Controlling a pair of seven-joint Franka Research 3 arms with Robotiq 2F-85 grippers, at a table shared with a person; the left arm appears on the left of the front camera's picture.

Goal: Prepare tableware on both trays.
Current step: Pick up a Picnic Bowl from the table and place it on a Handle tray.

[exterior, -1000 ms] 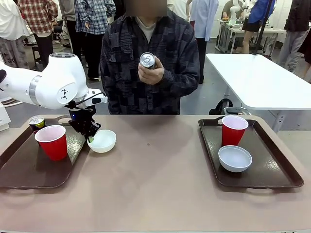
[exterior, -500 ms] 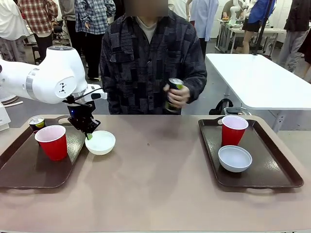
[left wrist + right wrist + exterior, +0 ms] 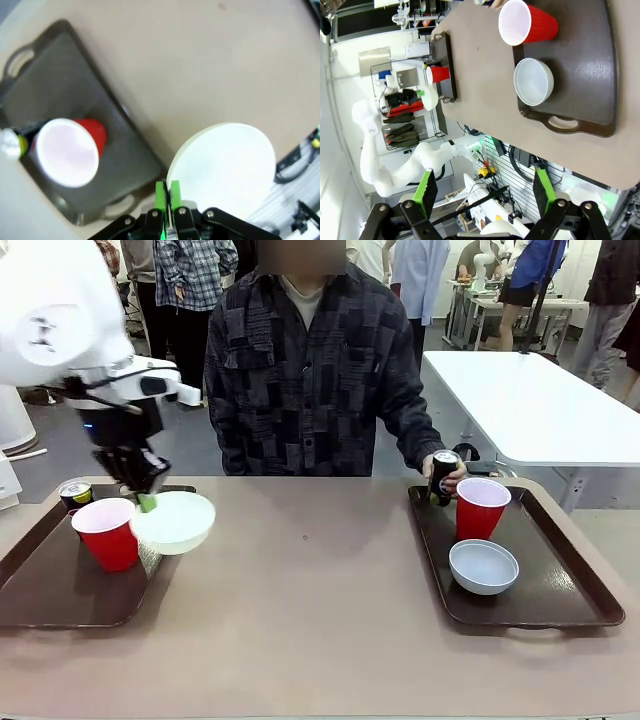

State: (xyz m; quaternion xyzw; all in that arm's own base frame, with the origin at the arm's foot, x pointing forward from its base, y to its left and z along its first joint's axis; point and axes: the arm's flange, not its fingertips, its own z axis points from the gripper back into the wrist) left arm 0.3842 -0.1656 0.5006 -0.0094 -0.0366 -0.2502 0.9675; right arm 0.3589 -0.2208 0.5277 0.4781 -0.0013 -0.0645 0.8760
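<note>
Front view: the left gripper (image 3: 146,502) is clamped on the rim of a small round white bowl (image 3: 175,521), which hangs tilted in the air above the inner edge of the left dark brown rectangular plastic tray (image 3: 50,585). On that tray stands a red plastic cup with a white inside (image 3: 106,532), just beside the bowl, and behind it a slim black Pepsi can with a yellow-green mark (image 3: 75,494) at the far corner.

Across the table, the person's hand (image 3: 447,480) holds a second black Pepsi can (image 3: 442,477) upright at the far left corner of the right dark brown tray (image 3: 560,585). A second red cup (image 3: 480,507) stands just beside that can, and a second white bowl (image 3: 483,566) sits in front of the cup.

Left wrist view shows green pads (image 3: 161,196) pressed together on the bowl's edge, with the tray and cup below.

Right wrist view shows the right gripper (image 3: 485,192) with its jaws spread wide, holding nothing, high up off the right tray's near side.
</note>
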